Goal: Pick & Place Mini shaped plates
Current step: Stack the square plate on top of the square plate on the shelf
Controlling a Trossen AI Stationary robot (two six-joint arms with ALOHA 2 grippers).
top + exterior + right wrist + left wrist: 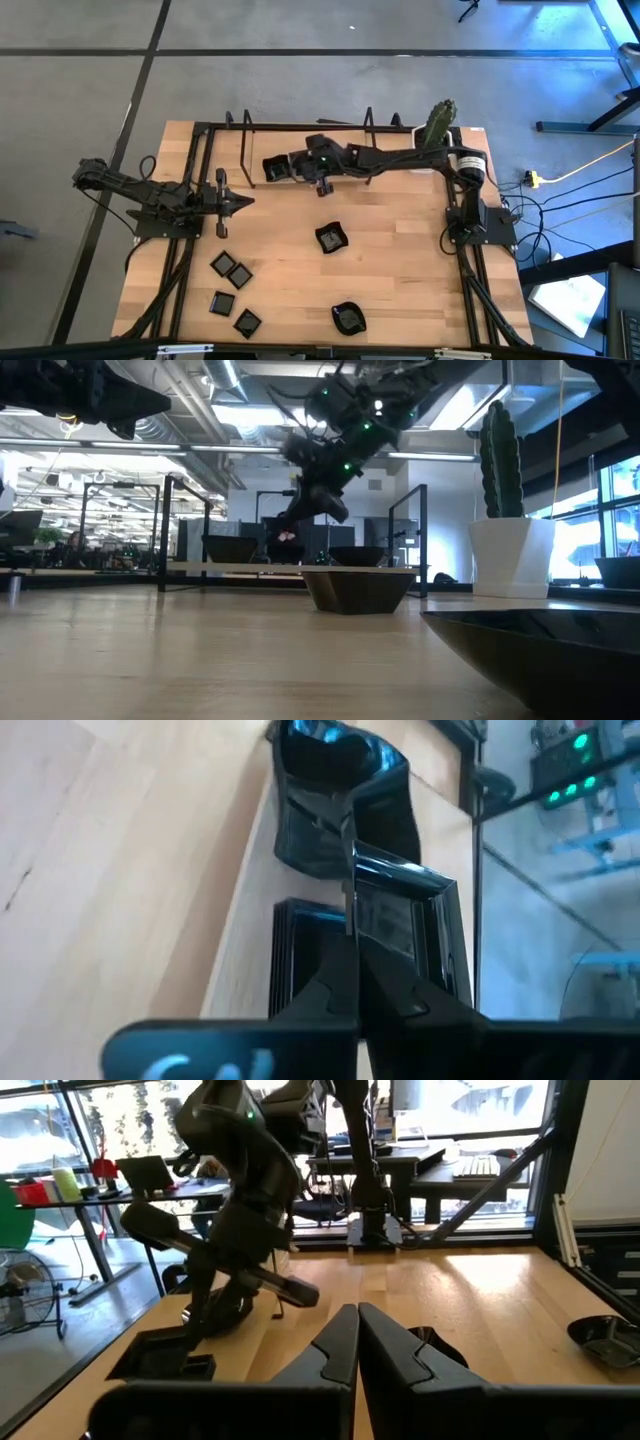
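My right gripper reaches over the table's far side, shut on a glossy black square raised-rim plate. Just beyond it sit a wavy-edged plate and a square one, both seen from above as a dark cluster. Another wavy plate rests mid-table, and one more lies near the front edge. Small flat squares lie at the near left. My left gripper is shut and held level at the left, touching nothing. My right gripper pinches the square plate by one side rim between its two fingers. The fingers slant downward from the table's right. The plate stands tilted beyond the fingertips, above the plates on the table; whether it touches them I cannot tell.
A white pot with a cactus stands at the far right corner. Black metal frame bars rise along the far edge and both sides. Bare wood lies between the middle plate and the right arm's base.
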